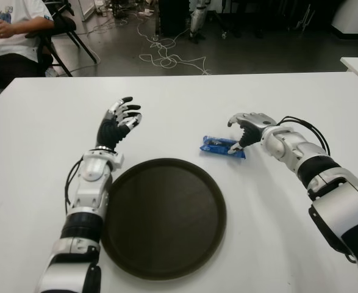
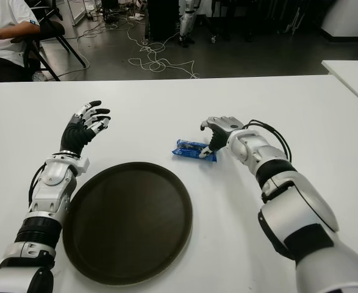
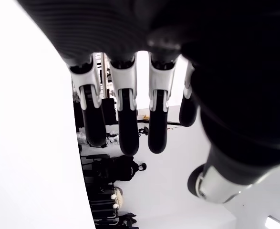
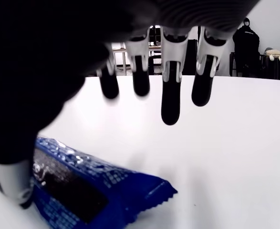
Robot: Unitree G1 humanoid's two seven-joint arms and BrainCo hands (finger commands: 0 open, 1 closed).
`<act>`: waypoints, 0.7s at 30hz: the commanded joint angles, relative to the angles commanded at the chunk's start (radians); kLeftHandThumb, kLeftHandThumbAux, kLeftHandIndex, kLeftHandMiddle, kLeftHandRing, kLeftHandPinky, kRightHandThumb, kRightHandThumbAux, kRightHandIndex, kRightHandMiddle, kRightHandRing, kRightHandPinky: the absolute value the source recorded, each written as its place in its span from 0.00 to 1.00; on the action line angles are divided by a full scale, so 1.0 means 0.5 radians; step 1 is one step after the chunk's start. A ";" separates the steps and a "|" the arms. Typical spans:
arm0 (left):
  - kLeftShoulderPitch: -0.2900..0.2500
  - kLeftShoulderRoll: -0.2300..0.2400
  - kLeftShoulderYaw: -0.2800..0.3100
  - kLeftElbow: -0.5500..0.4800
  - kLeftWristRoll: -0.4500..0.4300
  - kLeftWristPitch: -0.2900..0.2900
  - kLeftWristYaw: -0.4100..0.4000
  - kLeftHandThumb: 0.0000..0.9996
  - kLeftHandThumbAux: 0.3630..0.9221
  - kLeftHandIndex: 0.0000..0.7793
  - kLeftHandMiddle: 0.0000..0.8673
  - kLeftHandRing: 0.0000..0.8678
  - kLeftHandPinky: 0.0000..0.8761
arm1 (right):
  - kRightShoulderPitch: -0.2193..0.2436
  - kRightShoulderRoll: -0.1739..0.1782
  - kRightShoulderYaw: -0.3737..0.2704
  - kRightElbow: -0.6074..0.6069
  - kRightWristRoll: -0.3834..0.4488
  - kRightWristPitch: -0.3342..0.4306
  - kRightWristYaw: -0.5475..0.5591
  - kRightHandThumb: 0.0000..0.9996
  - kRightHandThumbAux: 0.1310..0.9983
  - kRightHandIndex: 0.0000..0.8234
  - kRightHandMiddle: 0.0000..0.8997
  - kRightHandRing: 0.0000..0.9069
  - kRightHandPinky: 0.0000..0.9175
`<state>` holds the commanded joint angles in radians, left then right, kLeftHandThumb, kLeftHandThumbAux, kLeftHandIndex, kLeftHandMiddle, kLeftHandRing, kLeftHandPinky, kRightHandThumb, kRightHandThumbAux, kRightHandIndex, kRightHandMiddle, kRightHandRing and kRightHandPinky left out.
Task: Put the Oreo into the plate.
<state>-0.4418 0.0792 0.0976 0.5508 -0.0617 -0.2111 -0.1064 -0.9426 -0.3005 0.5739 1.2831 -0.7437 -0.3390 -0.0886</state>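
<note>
Oreo pack [image 1: 222,146], blue wrapper, flat on the white counter [image 1: 185,104], just past the dark round plate's [image 1: 164,218] far right rim, apart from it. Right robot hand [image 1: 246,127] at the pack's right end, thumb tip at the wrapper, fingers arched above, nothing gripped. Left robot hand [image 1: 119,121] off the plate's far left, fingers spread, empty. Person seated beyond the counter's far left corner.
Left wrist: fingers [image 3: 124,121] extended, holding nothing.
Right wrist: fingers [image 4: 171,81] hang uncurled beyond the pack [image 4: 89,188]; thumb beside the wrapper.
</note>
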 joint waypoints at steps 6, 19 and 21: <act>0.005 -0.002 -0.002 -0.010 0.002 0.000 0.004 0.24 0.69 0.25 0.35 0.33 0.35 | 0.015 -0.010 -0.030 -0.036 0.026 -0.070 -0.091 0.24 0.62 0.53 0.57 0.60 0.59; -0.002 0.000 -0.004 0.016 0.013 -0.023 0.009 0.24 0.66 0.26 0.35 0.33 0.33 | 0.028 -0.011 -0.173 -0.101 0.079 -0.189 -0.775 0.69 0.68 0.52 0.74 0.73 0.67; 0.000 0.000 -0.006 0.016 0.014 -0.027 0.008 0.24 0.65 0.26 0.35 0.33 0.33 | 0.054 -0.012 -0.188 -0.063 0.087 -0.198 -0.832 0.68 0.68 0.51 0.65 0.66 0.60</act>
<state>-0.4419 0.0792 0.0949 0.5587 -0.0545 -0.2244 -0.1024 -0.9155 -0.3063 0.4800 1.2514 -0.7000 -0.4382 -0.5047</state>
